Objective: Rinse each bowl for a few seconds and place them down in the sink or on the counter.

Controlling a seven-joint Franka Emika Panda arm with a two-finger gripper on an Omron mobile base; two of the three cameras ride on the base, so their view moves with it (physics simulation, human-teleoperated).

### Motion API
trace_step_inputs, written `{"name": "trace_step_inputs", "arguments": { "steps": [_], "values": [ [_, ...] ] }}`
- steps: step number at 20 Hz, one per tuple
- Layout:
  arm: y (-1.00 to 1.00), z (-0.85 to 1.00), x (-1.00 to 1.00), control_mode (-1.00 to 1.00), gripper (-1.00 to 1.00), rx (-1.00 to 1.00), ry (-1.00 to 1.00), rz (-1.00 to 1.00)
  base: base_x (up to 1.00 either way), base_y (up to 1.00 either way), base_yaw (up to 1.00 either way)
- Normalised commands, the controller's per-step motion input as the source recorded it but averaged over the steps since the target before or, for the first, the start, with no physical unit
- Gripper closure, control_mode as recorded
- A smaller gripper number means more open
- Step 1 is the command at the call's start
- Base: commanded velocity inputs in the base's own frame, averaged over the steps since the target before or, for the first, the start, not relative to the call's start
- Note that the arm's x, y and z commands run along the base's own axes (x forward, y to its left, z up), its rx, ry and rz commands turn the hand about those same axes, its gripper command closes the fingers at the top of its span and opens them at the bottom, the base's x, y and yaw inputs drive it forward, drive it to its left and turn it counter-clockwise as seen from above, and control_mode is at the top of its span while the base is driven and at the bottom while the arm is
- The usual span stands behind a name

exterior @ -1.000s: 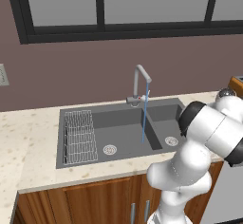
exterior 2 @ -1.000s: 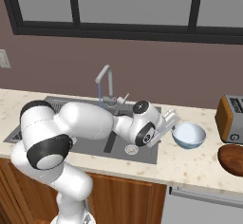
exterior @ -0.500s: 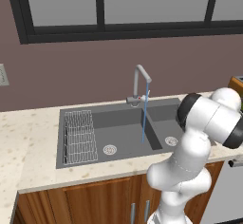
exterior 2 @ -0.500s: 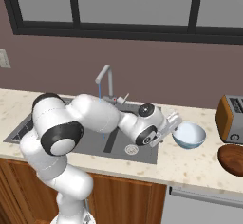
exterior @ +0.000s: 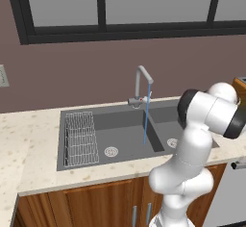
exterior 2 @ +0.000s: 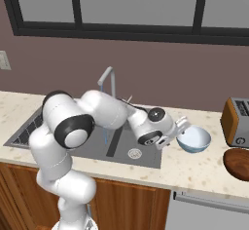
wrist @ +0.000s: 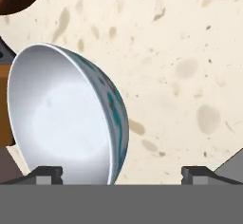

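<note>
Over the last second the arm has swung its elbow up and back while the gripper (exterior 2: pixel 181 129) has stayed at the near-left rim of the bowl (exterior 2: pixel 194 139); the bowl itself has not shifted on the counter (exterior 2: pixel 204 168).

At the far left of the sink (exterior: pixel 120 134), a wire rack (exterior: pixel 80 138) lies in the left basin, with a round silver drain (exterior: pixel 111 151) to its right. The tap (exterior: pixel 142 84) stands behind the divider between the basins, and a thin blue stream of water (exterior: pixel 146 120) runs from its spout down to the basin floor. A second drain (exterior 2: pixel 134 153) sits in the right basin.

To the right of the sink, the bowl rests on the counter, just beside the basin's right edge. In the hand view only the bowl's right wall lies between the two fingertips (wrist: pixel 47 173), toward the middle of the gap; the left one is over the bowl's inside. The fingers stand wide apart; I cannot tell whether either one touches the bowl.

Farther right a toaster (exterior 2: pixel 237 122) stands near the wall, and a dark brown wooden dish (exterior 2: pixel 238 163) sits nearer the front edge.
</note>
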Motion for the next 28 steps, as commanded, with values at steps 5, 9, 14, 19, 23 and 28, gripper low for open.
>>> {"name": "trace_step_inputs", "arguments": {
  "steps": [5,9,14,19,23,28],
  "values": [
    [-0.22,-0.13,0.13,-1.0,-1.0,0.06,0.0,0.0,0.0,0.0,0.0],
    [-0.17,-0.19,0.09,-1.0,-1.0,0.06,0.0,0.0,0.0,0.0,0.0],
    [-0.05,-0.25,0.06,-1.0,1.0,0.04,0.0,0.0,0.0,0.0,0.0],
    [-0.03,-0.27,0.1,-1.0,1.0,0.05,0.03,0.0,0.0,0.0,0.0],
    [-0.02,-0.18,0.05,-1.0,1.0,0.03,0.06,0.02,0.0,0.0,0.0],
    [0.01,-0.02,0.0,-1.0,1.0,0.0,0.0,0.0,0.0,0.0,0.0]
  ]
}}
